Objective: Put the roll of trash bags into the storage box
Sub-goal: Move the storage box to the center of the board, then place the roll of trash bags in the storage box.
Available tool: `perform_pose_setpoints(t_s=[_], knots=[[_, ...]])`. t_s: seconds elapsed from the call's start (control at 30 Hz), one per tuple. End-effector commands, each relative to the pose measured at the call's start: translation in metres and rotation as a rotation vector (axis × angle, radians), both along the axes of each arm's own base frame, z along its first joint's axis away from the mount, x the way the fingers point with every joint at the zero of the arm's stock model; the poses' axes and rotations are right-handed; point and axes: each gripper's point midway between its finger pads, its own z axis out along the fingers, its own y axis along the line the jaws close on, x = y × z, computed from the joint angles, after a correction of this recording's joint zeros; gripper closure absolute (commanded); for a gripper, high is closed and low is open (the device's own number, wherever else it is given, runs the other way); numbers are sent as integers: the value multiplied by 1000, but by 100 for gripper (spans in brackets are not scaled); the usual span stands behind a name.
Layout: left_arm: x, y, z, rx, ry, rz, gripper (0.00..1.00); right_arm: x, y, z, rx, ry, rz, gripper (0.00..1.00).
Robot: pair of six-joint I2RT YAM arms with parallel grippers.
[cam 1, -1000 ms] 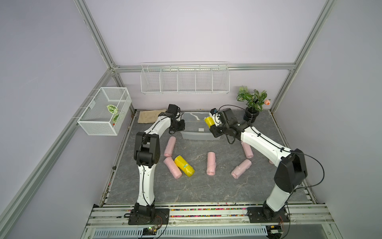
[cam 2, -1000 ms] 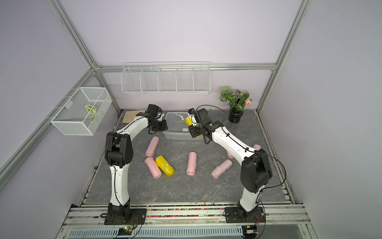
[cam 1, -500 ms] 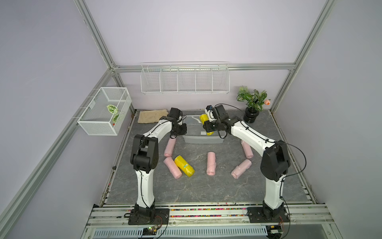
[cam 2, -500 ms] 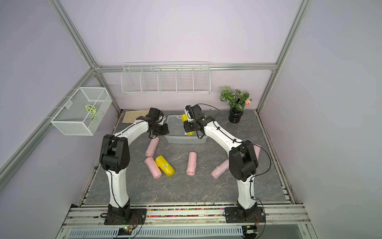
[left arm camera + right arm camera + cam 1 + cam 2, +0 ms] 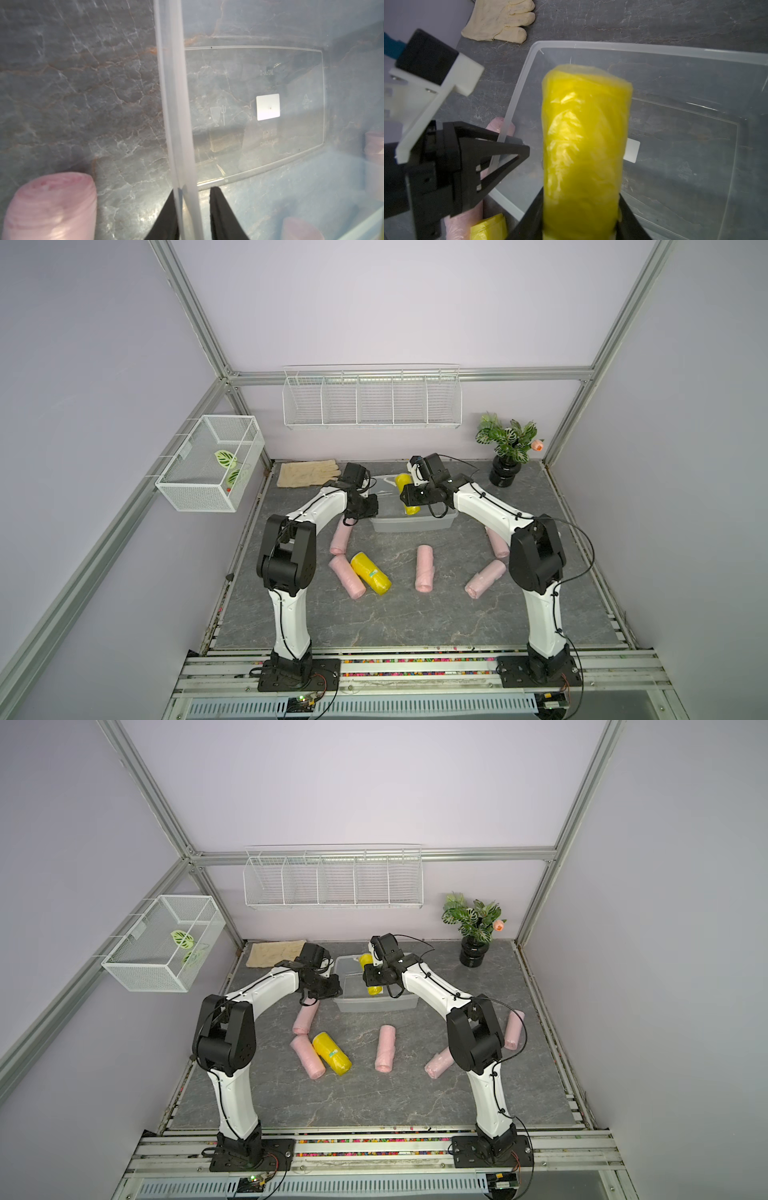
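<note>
- Grey tabletop (image 5: pixel 415 622) bore everything
- right gripper (image 5: pixel 581 212) was closed round the yellow roll (image 5: pixel 585 135), long axis running out from the jaws, hanging directly above the storage box (image 5: pixel 654 51)
- left gripper (image 5: pixel 192 207) pinched the box's rim

We see the storage box (image 5: pixel 633 51) of clear, smooth plastic on a matt, grey, stone-like table (image 5: pixel 612 18). The yellow roll (image 5: pixel 585 145) over the box is thin glossy film. The glove (image 5: pixel 502 18) beside the box is rough cloth.
</note>
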Motion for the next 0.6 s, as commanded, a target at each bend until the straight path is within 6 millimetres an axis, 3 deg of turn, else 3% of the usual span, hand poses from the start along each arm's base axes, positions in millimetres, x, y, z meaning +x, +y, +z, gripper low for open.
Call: perform_pose_setpoints(t_s=[0.0, 0.17, 0.27, 0.4, 0.57], knots=[[-4, 0, 12, -20, -23, 22, 71, 5, 16, 4, 48, -17, -15, 59], [-13, 1, 12, -27, -29, 33, 68, 12, 18, -13, 49, 8, -47, 59], [-16, 1, 15, -35, -36, 32, 60, 14, 22, -20, 54, 21, -53, 59], [-15, -1, 32, -58, -69, 31, 45, 16, 28, -28, 53, 39, -51, 59], [-11, 2, 61, -69, -130, 52, 38, 17, 39, -37, 68, 63, -52, 59]])
